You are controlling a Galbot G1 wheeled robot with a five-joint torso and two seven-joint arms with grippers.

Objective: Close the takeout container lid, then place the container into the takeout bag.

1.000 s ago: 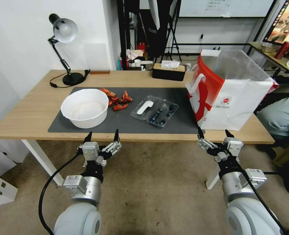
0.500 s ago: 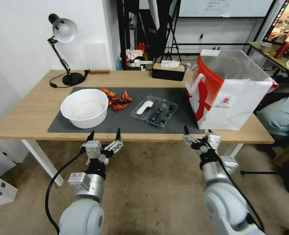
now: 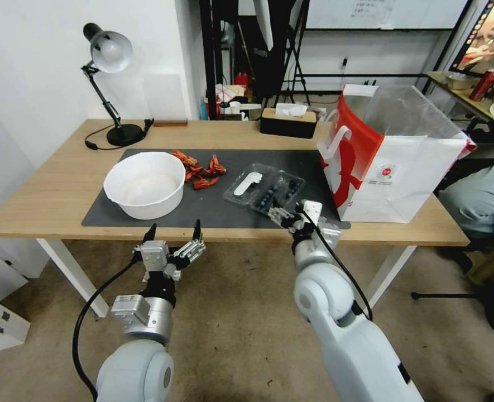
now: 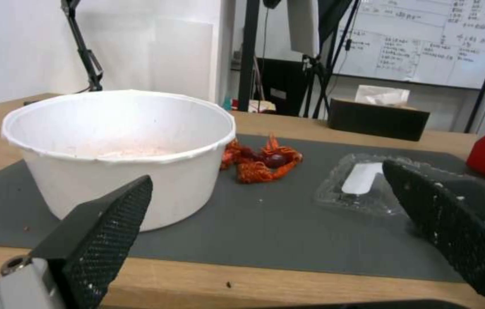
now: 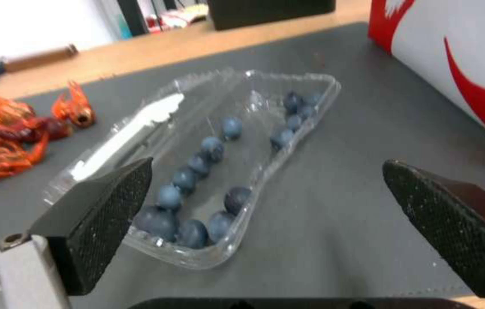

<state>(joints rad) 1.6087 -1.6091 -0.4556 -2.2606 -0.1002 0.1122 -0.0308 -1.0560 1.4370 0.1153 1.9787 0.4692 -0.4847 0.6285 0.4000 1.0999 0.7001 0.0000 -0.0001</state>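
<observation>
The takeout container (image 3: pixel 276 196) lies open on the grey mat (image 3: pixel 213 209), dark blueberries in its tray half (image 5: pixel 236 150). Its clear lid (image 3: pixel 247 183) rests flat beside the tray, white sticker up (image 5: pixel 134 128). The white and red takeout bag (image 3: pixel 394 162) stands upright and open at the table's right end. My right gripper (image 3: pixel 288 210) is open just in front of the container's near end, its fingers (image 5: pixel 105 214) spread wider than the tray. My left gripper (image 3: pixel 173 235) is held open just in front of the table's front edge, above table height, facing the bowl.
A big white bowl (image 3: pixel 144 184) stands on the mat's left part, with red crayfish (image 3: pixel 201 167) beside it. A desk lamp (image 3: pixel 111 84) and a black tissue box (image 3: pixel 288 123) stand at the table's back. The bag's red panel (image 5: pixel 482 98) rises close beside the container.
My right arm has swung left and forward, from short of the table edge in front of the bag to the container's near end. The left arm has barely moved.
</observation>
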